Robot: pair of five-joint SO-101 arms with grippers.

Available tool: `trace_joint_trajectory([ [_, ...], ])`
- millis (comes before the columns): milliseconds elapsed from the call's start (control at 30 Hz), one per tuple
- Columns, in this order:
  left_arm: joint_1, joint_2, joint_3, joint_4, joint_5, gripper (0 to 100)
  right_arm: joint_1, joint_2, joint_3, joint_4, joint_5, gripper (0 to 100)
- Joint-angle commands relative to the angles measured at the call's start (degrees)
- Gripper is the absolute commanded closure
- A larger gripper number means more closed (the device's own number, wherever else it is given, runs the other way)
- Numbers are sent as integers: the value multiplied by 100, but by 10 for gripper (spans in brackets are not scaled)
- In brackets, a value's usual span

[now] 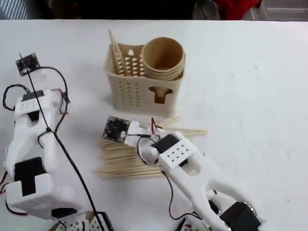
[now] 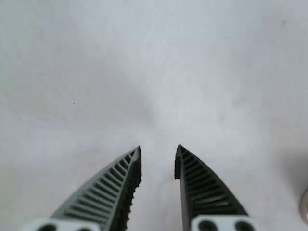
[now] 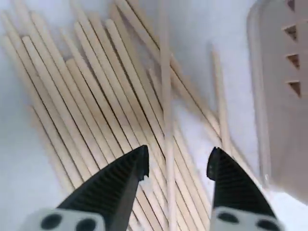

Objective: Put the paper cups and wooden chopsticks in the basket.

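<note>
A perforated cream basket (image 1: pixel 139 91) stands at the table's middle back. Stacked paper cups (image 1: pixel 162 57) sit in its right part, and a few wooden chopsticks (image 1: pixel 115 54) lean in its left part. A pile of loose chopsticks (image 1: pixel 120 161) lies on the table in front of the basket. My right arm (image 1: pixel 178 154) hangs over this pile. My right gripper (image 3: pixel 179 151) is open just above the chopsticks (image 3: pixel 96 91), and one stick (image 3: pixel 166 96) runs between its fingers. My left gripper (image 2: pixel 159 149) is open over bare table with nothing in it.
The left arm (image 1: pixel 33 139) stands at the table's left side, its cable (image 1: pixel 62 144) trailing toward the front edge. The basket wall (image 3: pixel 284 96) is close beside the right gripper. White table (image 1: pixel 250 96) stretches to the right.
</note>
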Motion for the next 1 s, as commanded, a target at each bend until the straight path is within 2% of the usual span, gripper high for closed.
trace_joint_trajectory([
  [0, 4, -31, -53, -105, 35, 867, -4, 365, -167, -215, 79, 791],
  [267, 4, -31, -35, -97, 35, 867, 268, 1569, -949, -251, 79, 796],
  [467, 4, -31, -53, -97, 35, 867, 303, 1666, -1002, -224, 53, 942],
  [600, 4, -31, -53, -97, 35, 867, 303, 1640, -1002, -207, 35, 955],
  [800, 4, -31, -53, -97, 35, 867, 277, 611, -985, 426, -9, 957],
  [967, 4, -31, -53, -97, 35, 867, 259, -1086, -1213, 963, -492, 958],
])
